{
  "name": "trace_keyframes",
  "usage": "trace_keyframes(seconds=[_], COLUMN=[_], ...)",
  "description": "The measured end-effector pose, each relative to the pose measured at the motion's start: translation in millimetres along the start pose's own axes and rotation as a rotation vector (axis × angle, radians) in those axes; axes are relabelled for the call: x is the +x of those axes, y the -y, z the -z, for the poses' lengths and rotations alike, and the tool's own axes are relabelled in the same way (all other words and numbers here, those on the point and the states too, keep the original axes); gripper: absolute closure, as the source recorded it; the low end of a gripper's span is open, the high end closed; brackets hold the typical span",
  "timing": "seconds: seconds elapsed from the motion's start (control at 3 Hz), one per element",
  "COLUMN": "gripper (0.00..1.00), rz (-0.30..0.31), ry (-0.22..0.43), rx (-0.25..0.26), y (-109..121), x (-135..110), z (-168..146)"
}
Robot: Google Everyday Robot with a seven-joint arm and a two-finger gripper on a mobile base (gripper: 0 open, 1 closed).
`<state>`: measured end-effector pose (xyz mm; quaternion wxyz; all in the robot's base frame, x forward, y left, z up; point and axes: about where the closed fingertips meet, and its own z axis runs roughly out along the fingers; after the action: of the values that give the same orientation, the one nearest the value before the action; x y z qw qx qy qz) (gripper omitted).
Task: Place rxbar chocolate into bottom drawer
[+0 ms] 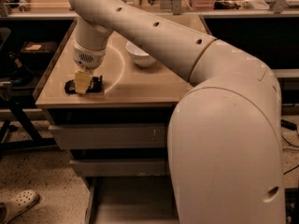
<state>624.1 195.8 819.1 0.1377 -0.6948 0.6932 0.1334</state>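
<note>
The gripper (83, 81) is pressing down, seemingly touching, on the bar (96, 85), which is lying left-to-right at the countertop's (145, 85) front-left corner. Whether it is gripping, I cannot tell. The drawer (131, 204) is waiting open below.

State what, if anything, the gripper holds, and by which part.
Cannot be told: the gripper sits over the middle of the rxbar chocolate, which lies flat on the table.

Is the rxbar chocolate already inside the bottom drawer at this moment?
No, the rxbar chocolate lies on the tabletop near its front left corner, with the end effector down at it; the bottom drawer is open below.
</note>
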Motion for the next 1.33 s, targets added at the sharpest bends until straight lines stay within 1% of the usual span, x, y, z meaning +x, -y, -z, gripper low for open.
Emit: trace_keyframes(seconds=[0.33, 0.67, 1.0, 1.33], gripper=[0.87, 1.00, 1.00, 1.00], rz=[0.000, 0.007, -0.015, -0.081], ry=[0.000, 0.020, 0.096, 0.153], rx=[0.000, 0.036, 0.107, 0.182], y=[0, -9, -40, -83], x=[0, 5, 13, 37], z=[0, 23, 63, 88])
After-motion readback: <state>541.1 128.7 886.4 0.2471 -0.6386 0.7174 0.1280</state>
